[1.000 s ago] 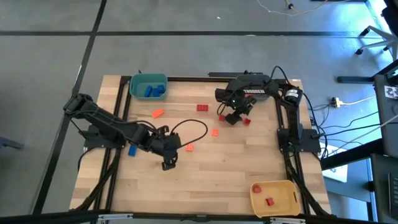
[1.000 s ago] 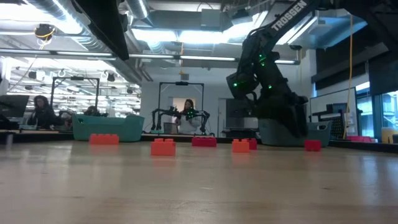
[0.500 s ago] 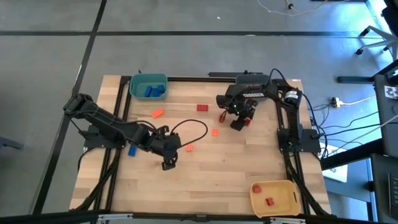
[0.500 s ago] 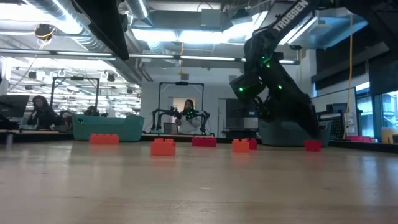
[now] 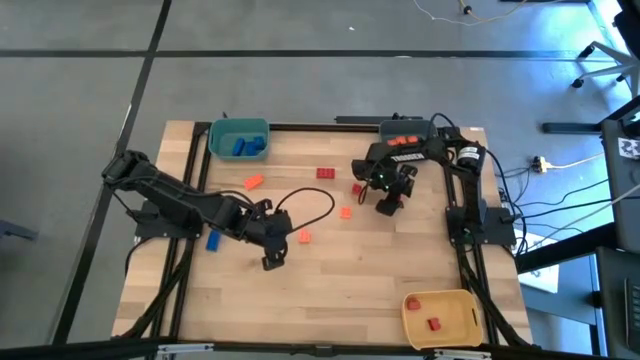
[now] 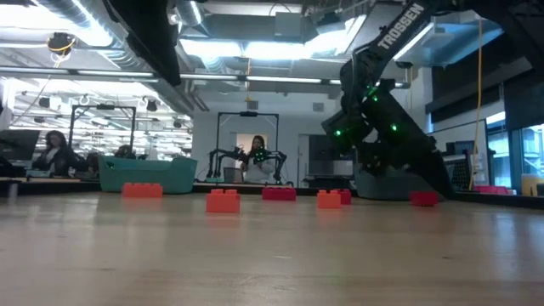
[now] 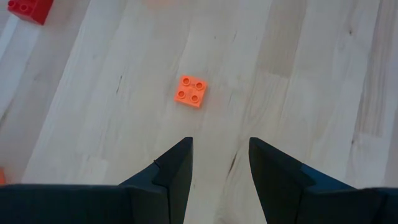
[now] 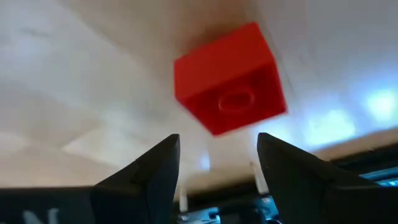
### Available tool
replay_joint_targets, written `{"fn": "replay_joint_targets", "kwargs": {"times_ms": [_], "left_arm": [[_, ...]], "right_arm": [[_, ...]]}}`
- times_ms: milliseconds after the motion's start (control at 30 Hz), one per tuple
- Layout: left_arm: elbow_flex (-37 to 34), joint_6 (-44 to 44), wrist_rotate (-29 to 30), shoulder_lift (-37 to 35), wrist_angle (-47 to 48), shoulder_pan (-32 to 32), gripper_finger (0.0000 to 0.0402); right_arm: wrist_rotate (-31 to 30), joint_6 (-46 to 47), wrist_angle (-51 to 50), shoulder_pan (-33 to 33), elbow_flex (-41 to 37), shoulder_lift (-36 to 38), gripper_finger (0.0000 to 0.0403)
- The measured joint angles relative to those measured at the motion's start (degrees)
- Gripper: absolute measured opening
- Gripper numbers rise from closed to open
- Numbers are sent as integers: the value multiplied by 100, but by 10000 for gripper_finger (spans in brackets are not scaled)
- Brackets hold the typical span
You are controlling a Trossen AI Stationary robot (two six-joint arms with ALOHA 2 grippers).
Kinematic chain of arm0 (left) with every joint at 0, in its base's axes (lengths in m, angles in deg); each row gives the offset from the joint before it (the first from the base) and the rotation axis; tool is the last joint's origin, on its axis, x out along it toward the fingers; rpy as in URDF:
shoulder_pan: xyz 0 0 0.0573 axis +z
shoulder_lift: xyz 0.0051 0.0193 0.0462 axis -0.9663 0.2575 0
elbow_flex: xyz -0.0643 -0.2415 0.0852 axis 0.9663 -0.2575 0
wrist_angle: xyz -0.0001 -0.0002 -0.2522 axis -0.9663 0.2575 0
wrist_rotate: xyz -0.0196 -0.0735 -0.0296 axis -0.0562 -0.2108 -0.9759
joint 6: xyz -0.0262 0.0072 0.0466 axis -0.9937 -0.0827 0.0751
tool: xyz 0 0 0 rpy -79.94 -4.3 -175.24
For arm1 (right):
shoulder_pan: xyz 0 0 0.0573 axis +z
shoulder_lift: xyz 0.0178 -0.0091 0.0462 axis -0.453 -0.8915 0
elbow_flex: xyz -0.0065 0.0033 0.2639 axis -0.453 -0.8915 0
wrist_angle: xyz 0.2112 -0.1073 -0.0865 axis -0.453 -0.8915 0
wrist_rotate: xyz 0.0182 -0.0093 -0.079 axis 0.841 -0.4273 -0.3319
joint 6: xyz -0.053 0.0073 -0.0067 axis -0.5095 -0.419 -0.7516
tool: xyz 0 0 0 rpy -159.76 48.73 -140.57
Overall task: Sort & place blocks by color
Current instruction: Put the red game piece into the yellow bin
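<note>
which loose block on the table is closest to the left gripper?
The orange block just beside the left gripper, toward the table's middle. The other orange ones and the red blocks lie farther off, toward the right arm and the teal bin.

Two dark, near-black jointed arms; the right arm bears white "TROSSEN" lettering and small green lights. A black cable loops beside the left arm.
</note>
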Motion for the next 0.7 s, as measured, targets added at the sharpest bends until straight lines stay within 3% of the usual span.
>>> {"fn": "replay_joint_targets", "kwargs": {"times_ms": [133,367,700], "left_arm": [[0,-2,-3,-2,0,8,149],[-1,-9,-17,-2,-3,6,149],[-2,-56,-17,-2,-2,6,149]], "right_arm": [[-62,-105,-192,37,240,135,218],[-60,-628,792,70,267,986,218],[-154,-1909,1398,68,-832,1806,218]]}}
